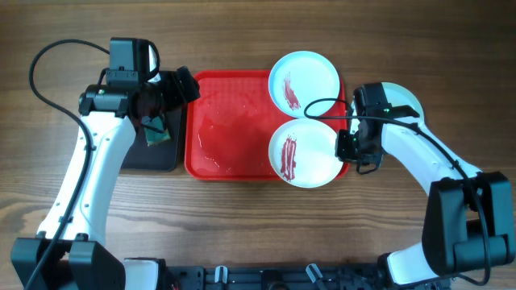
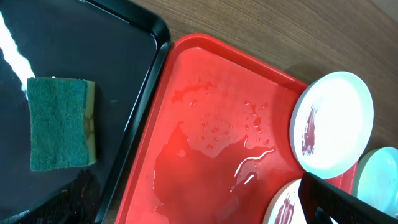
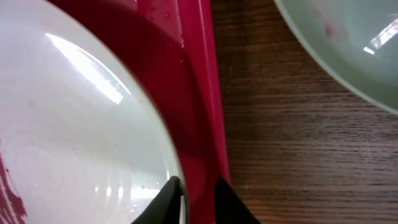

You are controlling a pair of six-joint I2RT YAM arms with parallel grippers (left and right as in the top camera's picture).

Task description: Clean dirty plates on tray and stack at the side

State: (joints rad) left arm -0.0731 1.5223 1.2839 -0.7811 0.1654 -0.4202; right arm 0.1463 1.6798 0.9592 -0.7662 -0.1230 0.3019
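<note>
About a third of the job looks done. The red tray [image 1: 230, 89] carries two plates at its end nearer the right arm, and both are dirty: the streaked mint-blue plate [image 1: 304, 83] at the tray's far corner and the white plate [image 1: 306, 153] at its near corner, each with dark red streaks left of the middle; their rims meet or all but meet. The third plate [image 1: 403, 97], also mint-blue, lies on the bare table just beyond that same end of the tray, half under the right arm; in the right wrist view it shows only a faint pink fleck, so I take it as the one finished and the foot of the stack. The rest of the tray is bare but for a puddle of water [image 2: 211, 143]. The right gripper [image 3: 196, 186] sits at the white plate's outer edge, where that edge runs along the tray's rim; its jaws stand narrow with a slim gap, one finger over the plate and one toward the tray's rim, and I cannot tell whether they actually grip the plate. The left gripper [image 1: 187, 87] hangs over the tray's opposite edge, jaws wide and holding nothing; the green sponge [image 2: 61, 123] lies unheld on the black tray [image 2: 93, 50] just beside the red one. What is left, by my reading: wipe both streaked plates and set each on the third.
</note>
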